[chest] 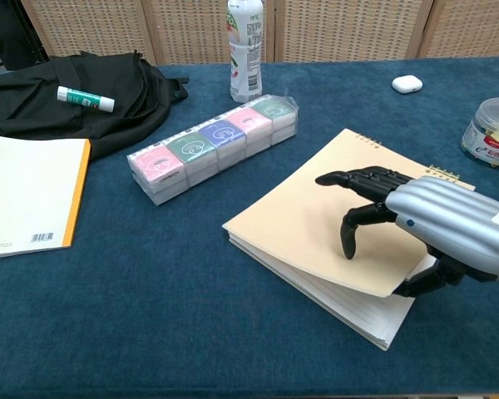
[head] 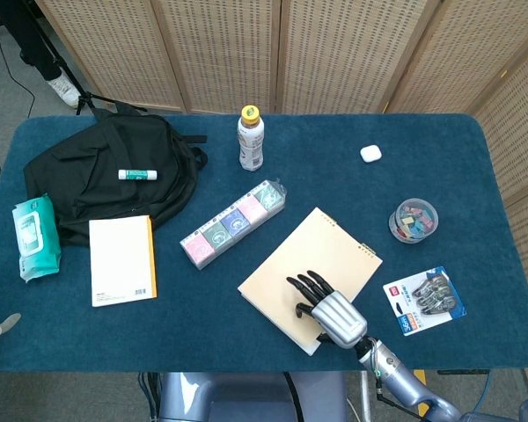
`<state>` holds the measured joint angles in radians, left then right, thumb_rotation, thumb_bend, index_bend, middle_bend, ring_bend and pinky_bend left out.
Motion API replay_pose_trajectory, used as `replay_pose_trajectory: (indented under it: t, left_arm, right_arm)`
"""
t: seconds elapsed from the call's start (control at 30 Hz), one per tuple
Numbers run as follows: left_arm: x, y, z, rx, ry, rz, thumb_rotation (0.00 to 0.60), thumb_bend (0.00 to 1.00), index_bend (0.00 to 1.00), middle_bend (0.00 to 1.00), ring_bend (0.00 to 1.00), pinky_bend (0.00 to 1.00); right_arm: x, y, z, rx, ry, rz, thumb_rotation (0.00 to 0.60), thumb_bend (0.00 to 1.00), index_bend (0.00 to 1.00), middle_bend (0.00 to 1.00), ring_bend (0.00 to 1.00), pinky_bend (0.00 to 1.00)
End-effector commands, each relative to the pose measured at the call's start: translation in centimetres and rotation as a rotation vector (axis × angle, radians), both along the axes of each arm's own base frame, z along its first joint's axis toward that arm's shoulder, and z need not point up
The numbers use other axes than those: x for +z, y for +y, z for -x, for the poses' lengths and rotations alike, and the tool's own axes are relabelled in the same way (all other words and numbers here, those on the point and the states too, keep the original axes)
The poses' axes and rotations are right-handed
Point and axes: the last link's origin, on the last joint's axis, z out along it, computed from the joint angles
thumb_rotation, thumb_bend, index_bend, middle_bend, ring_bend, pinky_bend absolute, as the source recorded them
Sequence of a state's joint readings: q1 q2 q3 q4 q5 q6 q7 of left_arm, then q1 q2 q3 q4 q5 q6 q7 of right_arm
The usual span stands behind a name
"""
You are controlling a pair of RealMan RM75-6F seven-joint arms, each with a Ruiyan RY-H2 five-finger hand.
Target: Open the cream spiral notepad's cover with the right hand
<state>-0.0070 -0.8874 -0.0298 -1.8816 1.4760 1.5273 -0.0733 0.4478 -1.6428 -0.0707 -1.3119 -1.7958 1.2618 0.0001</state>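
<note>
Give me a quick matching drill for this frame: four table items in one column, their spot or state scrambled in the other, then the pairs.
Items:
1. glue stick
2. cream spiral notepad
3. earbud case
4. orange-spined notebook

Spot or state:
A. closed, flat on the cloth just below the backpack
B. lying on the black backpack
C. near corner of the cover lifted, right hand at it
D. alone on the cloth toward the far right

Pairs: 1-B, 2-C, 3-D, 4-A
</note>
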Motion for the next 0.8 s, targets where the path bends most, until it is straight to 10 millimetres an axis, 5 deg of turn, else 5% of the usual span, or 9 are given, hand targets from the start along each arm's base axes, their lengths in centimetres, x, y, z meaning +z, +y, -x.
replay_pose_trajectory:
  t: [0.03,0.37,0.8]
  left_arm:
    - [0.0,0.0,0.0,0.0,0.001,0.0,0.6,0.0,0.0,0.0,0.0,0.0]
    - [0.0,0.1,0.0,0.001,0.0,0.002,0.6,0.0,0.0,0.0,0.0,0.0]
    - [-0.1,0.0,0.0,0.0,-0.001,0.004,0.6,0.0,0.0,0.0,0.0,0.0]
  right_arm:
    - [0.0,-0.1,0.0,-0.002,0.0,0.002,0.6,0.54,0.48,0.06,0.0,0.0]
    - [0.2,-0.3,0.1,0.009,0.002,0.011,0.6,0.74,0.6,0.09,0.0,0.0]
    - [1.2,1.4,0.8,0.065,0.033,-0.052,0.6,0.75,0.67,0.1,0.0,0.0]
